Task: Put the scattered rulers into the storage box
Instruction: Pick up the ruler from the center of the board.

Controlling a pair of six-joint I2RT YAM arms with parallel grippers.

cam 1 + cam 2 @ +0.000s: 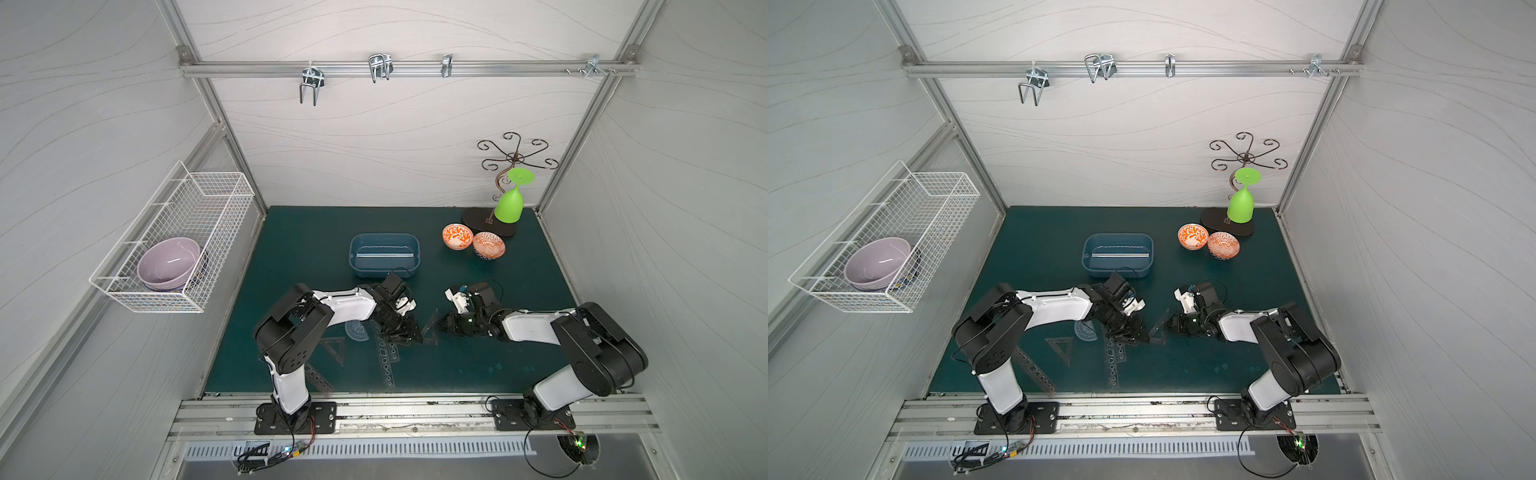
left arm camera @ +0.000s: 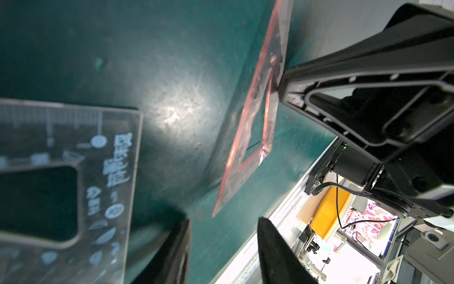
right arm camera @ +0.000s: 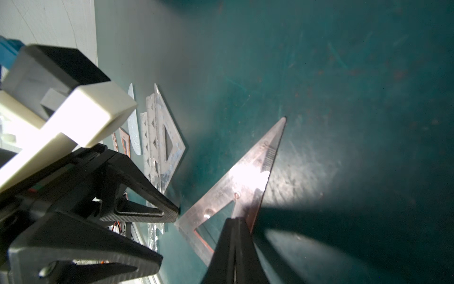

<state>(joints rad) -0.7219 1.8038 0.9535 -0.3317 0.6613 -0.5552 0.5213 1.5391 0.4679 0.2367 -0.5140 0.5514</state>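
Note:
The blue-grey storage box stands mid-table with a straight ruler inside. A triangular set square leans up off the mat between my grippers. My right gripper is shut, with its joined tips pressed against the set square's edge. My left gripper is open, and one fingertip touches the set square's corner. A protractor, another set square and two stencil rulers lie flat near the left arm.
Two orange patterned bowls and a green glass on a dark stand base sit at the back right. A white wire basket with a purple bowl hangs on the left wall.

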